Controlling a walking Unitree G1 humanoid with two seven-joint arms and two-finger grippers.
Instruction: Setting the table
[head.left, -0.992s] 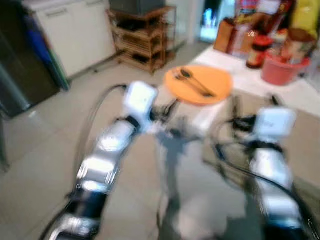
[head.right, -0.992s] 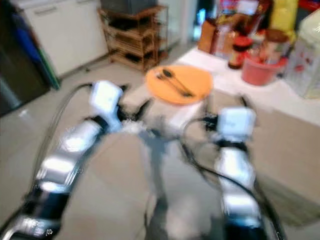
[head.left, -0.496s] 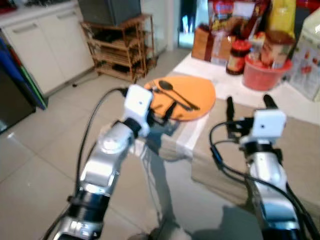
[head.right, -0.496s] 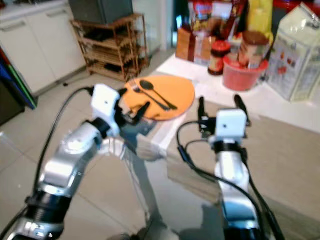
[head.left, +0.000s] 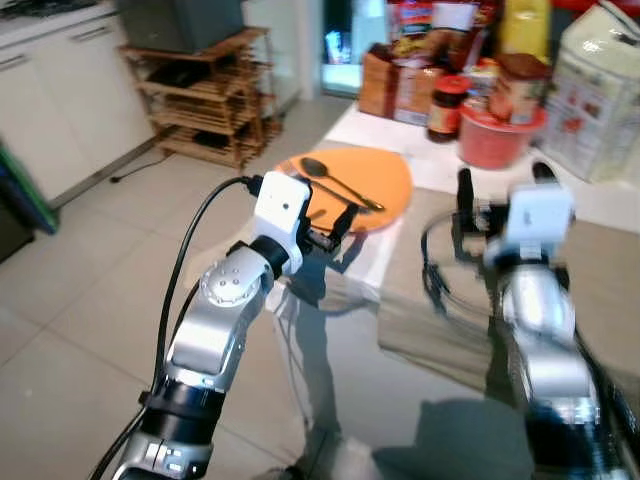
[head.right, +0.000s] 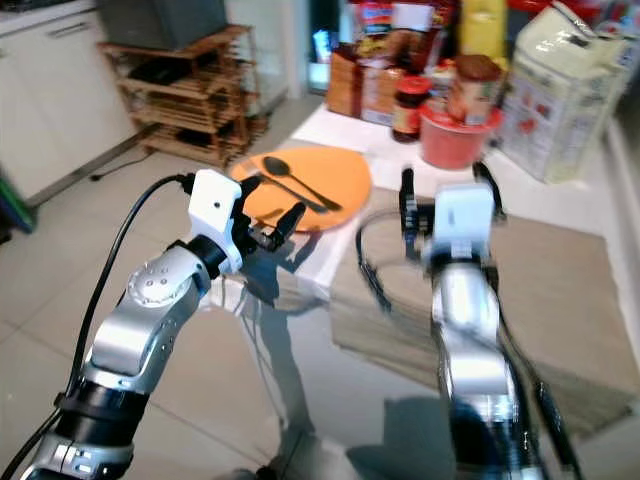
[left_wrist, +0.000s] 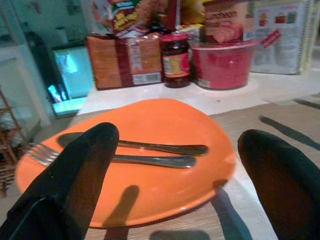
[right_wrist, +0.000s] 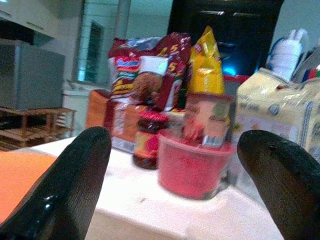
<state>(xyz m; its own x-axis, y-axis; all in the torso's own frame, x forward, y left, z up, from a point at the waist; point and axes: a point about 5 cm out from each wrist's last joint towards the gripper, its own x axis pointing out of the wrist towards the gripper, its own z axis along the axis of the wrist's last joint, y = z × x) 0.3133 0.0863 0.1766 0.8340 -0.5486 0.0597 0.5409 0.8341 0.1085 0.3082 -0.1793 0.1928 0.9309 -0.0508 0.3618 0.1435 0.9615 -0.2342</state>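
Pale tiled floor (head.left: 80, 300), white cabinets (head.left: 60, 90), and a wooden rack (head.left: 205, 110) beside a bright doorway (head.left: 345, 40).

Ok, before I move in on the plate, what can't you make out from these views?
- Plate: near edge hidden behind the left gripper in the eye views.
- Fork: its neck passes behind a left finger in the left wrist view.
- Right gripper: motion-blurred in the eye views.
- Jar label: too blurred to read.

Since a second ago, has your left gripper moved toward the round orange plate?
Yes. The left gripper now sits at the round orange plate's near rim, open; before, it hung farther short.
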